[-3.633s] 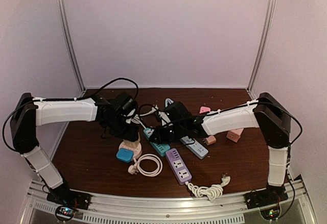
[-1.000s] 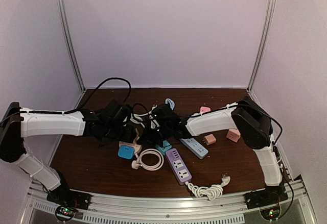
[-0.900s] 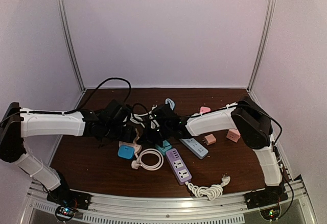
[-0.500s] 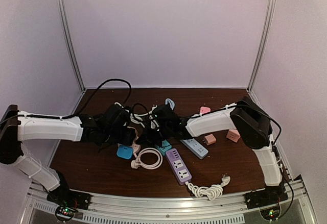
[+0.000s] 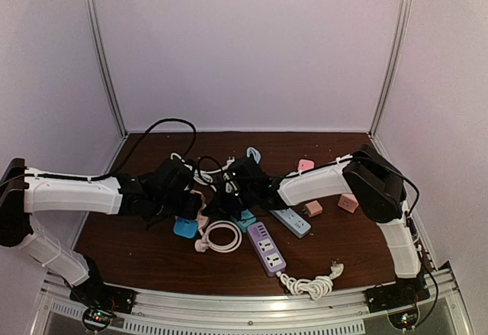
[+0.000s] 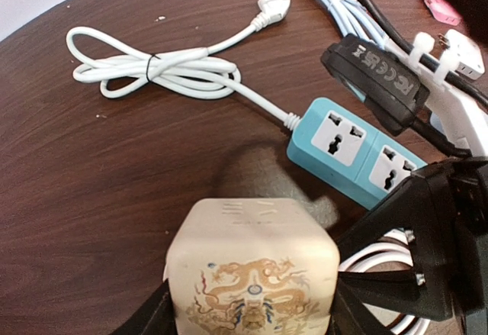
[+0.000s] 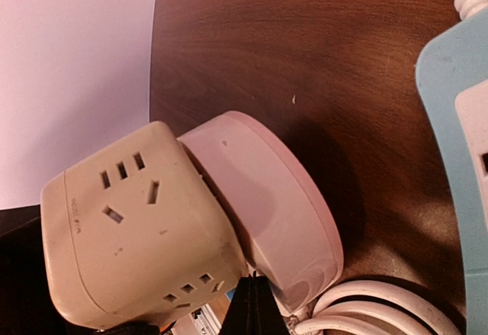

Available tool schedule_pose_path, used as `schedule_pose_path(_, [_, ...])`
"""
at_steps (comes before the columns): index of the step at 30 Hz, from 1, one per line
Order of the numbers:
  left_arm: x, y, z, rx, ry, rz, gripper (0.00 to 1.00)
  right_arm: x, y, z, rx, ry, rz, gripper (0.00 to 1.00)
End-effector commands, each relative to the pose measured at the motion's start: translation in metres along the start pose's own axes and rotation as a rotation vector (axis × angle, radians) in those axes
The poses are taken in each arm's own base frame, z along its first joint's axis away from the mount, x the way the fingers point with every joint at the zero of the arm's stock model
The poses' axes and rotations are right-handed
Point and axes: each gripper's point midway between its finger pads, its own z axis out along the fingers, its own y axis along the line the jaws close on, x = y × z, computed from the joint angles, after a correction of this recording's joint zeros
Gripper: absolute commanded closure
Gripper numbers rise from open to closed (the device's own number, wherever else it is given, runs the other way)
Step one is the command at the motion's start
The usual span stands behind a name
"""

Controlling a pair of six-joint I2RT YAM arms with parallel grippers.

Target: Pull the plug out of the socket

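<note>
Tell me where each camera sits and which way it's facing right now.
Top external: above and behind the bases, facing down at the table; both arms show, left gripper beside right gripper.
Left wrist: on the left wrist, looking down at the cream cube adapter it grips, teal power strip beyond; its fingers flank the cube.
Right wrist: on the right wrist, facing that cube against a pink round socket; its shut fingertips show below.
Shared: both wrist views show the cube and teal strip.

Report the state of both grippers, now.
Left gripper: closed on the cream cube-shaped plastic socket adapter.
Right gripper: shut, nothing visibly held.
</note>
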Motion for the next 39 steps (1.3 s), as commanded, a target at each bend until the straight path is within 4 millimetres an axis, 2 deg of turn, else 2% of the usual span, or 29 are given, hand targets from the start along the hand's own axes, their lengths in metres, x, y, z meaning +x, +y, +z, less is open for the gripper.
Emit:
schedule_pose_path(1, [-0.056,-0.077,-0.038,0.290,-0.217,-0.028,0.78,-0.012,-0.069,0.009,0.158,-0.070,0.080,1.00])
schedule_pose_path(10, [-0.050,-0.075,-0.039,0.257,-0.225,0.004,0.80,-0.012,-0.072,0.007,0.162,-0.076,0.095,1.00])
schedule_pose_path(18, [-0.033,-0.081,-0.025,0.253,-0.161,0.051,0.82,-0.016,-0.067,0.006,0.153,-0.090,0.096,1.00])
schedule_pose_path(29, [-0.019,-0.078,-0.023,0.195,-0.136,0.141,0.83,-0.024,-0.065,0.000,0.138,-0.114,0.110,1.00])
schedule_pose_path(35, [-0.018,-0.076,-0.024,0.188,-0.140,0.125,0.83,-0.023,-0.067,0.000,0.142,-0.113,0.112,1.00])
schedule_pose_path(39, [-0.024,-0.076,-0.028,0.212,-0.137,0.069,0.83,-0.023,-0.070,-0.002,0.151,-0.117,0.109,1.00])
